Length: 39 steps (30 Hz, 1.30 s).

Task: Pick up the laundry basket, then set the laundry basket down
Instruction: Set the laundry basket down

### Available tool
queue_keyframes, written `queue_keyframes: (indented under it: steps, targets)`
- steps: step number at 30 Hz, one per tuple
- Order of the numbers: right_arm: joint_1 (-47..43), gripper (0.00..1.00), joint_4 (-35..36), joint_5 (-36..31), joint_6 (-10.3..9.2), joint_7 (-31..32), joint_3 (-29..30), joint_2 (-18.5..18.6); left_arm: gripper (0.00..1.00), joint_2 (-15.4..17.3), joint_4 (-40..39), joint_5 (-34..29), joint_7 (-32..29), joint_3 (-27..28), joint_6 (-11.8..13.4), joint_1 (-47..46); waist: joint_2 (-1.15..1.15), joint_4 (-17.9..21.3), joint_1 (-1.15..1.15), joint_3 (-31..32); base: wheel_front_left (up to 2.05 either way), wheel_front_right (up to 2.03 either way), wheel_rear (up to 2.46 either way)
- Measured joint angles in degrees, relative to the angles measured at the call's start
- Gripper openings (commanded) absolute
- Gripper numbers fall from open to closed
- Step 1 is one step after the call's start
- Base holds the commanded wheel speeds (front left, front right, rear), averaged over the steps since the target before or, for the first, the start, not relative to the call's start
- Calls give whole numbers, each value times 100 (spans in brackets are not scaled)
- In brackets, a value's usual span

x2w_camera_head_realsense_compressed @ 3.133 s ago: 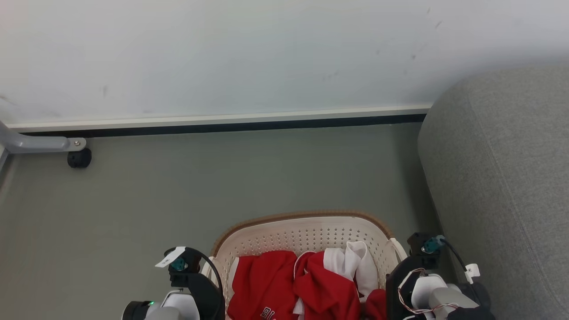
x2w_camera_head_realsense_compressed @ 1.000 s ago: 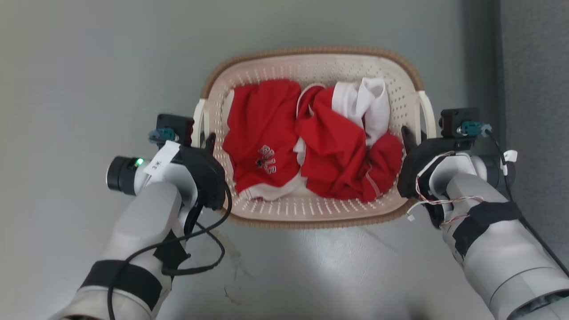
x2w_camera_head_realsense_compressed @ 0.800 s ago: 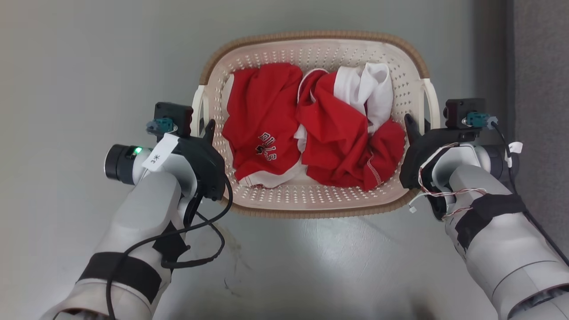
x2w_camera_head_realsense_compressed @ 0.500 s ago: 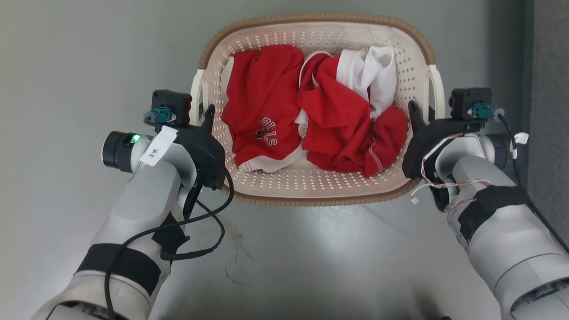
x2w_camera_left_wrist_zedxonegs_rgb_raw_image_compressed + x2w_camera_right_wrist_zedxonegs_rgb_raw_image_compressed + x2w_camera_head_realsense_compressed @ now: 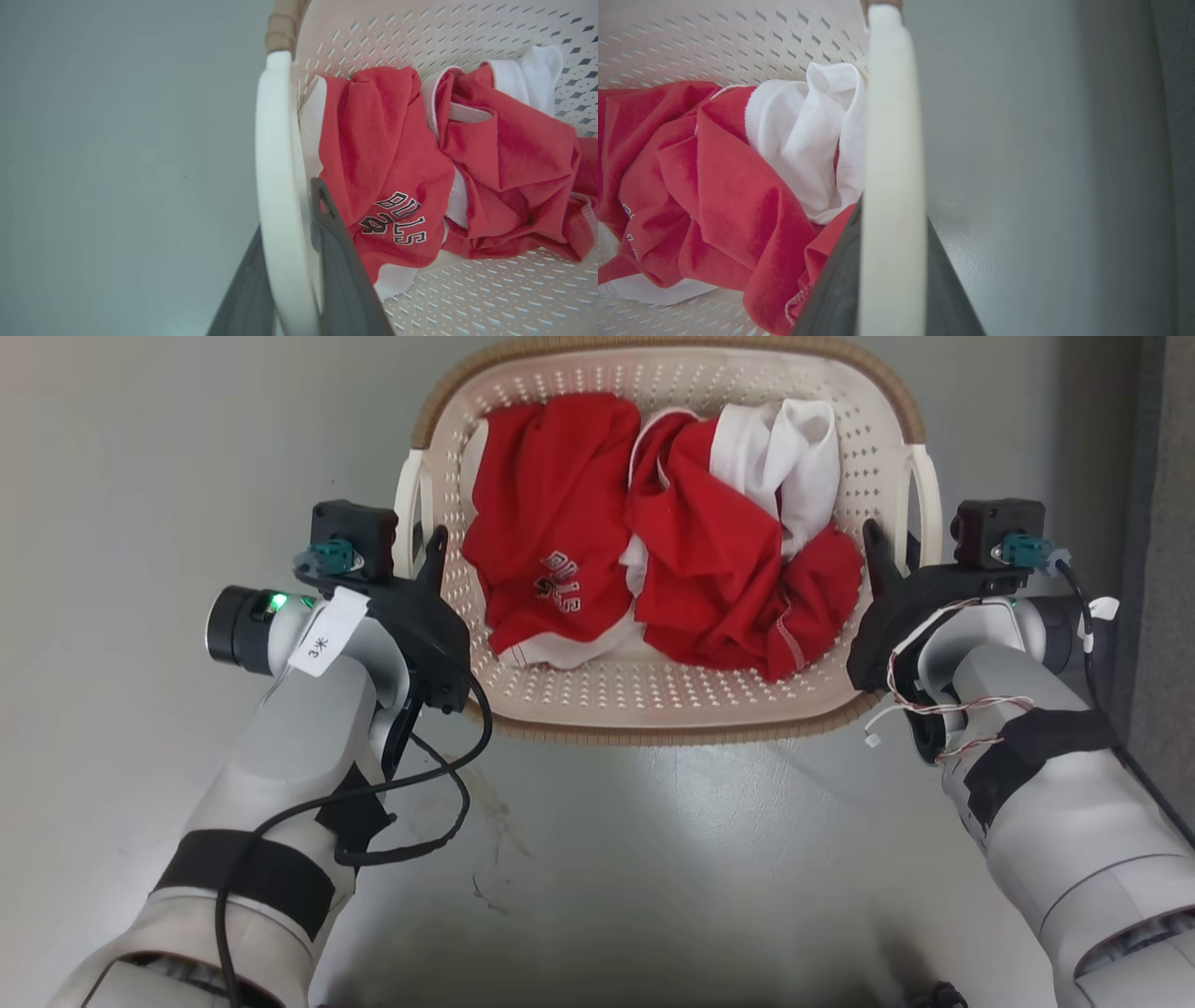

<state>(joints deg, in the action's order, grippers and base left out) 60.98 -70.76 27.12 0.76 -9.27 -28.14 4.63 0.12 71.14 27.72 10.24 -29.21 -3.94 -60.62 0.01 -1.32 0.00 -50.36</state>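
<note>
Grey floor (image 5: 140, 448) all round, glossy on the near side, with a darker grey strip (image 5: 1172, 569) down the right edge.

Left end effector (image 5: 417, 555) (image 5: 287, 210) narrowed onto the left handle (image 5: 403, 513) of the basket (image 5: 653, 695). One dark finger (image 5: 336, 261) inside the perforated wall, the other outside, white handle pinched between. Right end effector (image 5: 898, 546) (image 5: 892, 219) likewise narrowed onto the right handle (image 5: 931, 495), a finger on each side of it.

Held so from both sides, basket square between the two arms, toward the far middle of the head view, far edge cut off at the top. Brown woven rim (image 5: 653, 735) along the near side. Cannot tell whether the base rests on the floor or hangs clear of it.

Inside, two crumpled red garments (image 5: 709, 569) side by side. Dark lettering (image 5: 553, 583) on the left one, bunched white cloth (image 5: 794, 448) at the far right, against the wall by the right handle.

Behind the grip, pale forearms (image 5: 308, 737) reaching in from the near corners. Black cable (image 5: 439, 803) looping off the left wrist, white tag (image 5: 322, 635) just beside its green light.
</note>
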Motion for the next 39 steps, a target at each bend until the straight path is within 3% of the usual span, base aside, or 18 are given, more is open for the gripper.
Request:
queue_keyframes:
  steps: [11, 12, 13, 14, 17, 39]
  targets:
    - [129, 0, -37, -42, 0, -90, -10, 14, 0, -4, 27, 3, 93, -3, 10, -79, 0, -15, 0, -172, 0, 0, 0]
    - [148, 11, -41, -42, 0, -90, -11, 14, 10, -10, 36, 9, 94, 4, 53, -103, 0, -15, 0, -189, 0, 0, 0]
    - [179, 83, -43, -43, -1, -90, -15, 18, 100, -9, 36, 12, 100, 13, 58, -129, 0, -16, 0, -208, 0, 0, 0]
    - [194, 100, -48, -71, -2, -91, -32, 37, 100, 1, 35, 12, 131, 13, 46, -147, 0, -17, 0, -225, 0, 0, 0]
    - [187, 100, -120, -100, -24, -97, -35, 220, 100, 127, 53, 12, 146, 12, 56, -170, 0, -29, 0, -251, 0, 0, 0]
    - [191, 100, -183, -90, -26, -192, -3, 236, 100, 89, 67, 90, 249, -38, 56, -175, -1, -146, 0, -177, 0, 0, 0]
